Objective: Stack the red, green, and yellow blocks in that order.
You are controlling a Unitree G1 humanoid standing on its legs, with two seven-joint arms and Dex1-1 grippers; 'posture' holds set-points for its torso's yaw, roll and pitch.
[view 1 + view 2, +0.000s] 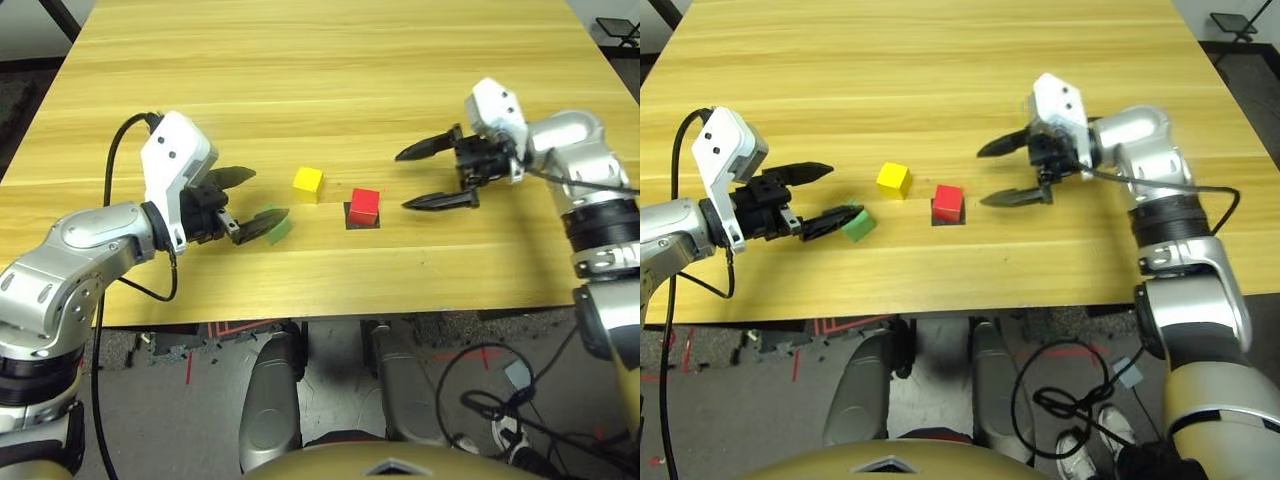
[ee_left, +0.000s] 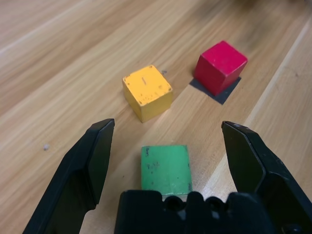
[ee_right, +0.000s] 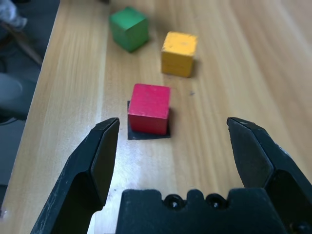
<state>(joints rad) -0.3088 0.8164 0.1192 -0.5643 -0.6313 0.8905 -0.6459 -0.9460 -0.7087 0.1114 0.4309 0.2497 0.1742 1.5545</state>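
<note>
We judge the stacking barely begun: the red block (image 1: pixel 364 205) sits on a black patch (image 1: pixel 351 218) near the middle of the head view, apparently the base of the stack, and nothing rests on top of it. The yellow block (image 1: pixel 308 183) stands on the desk (image 1: pixel 320 70) just to its left in the frame, a little higher up and apart from it. The green block (image 2: pixel 165 168) lies flat on the desk further left and lower; in the left wrist view it sits between the spread fingers of the left gripper (image 1: pixel 252 197), close to the gripper's base, with neither finger touching it that we can see. So green still has to be grasped and set on red, then yellow on green. The right gripper (image 1: pixel 438 174) hovers at the right of the red block, its fingers also wide apart and holding nothing. In the head views the lower left finger covers much of the green block, so we cannot tell from there how squarely it is lined up.
</note>
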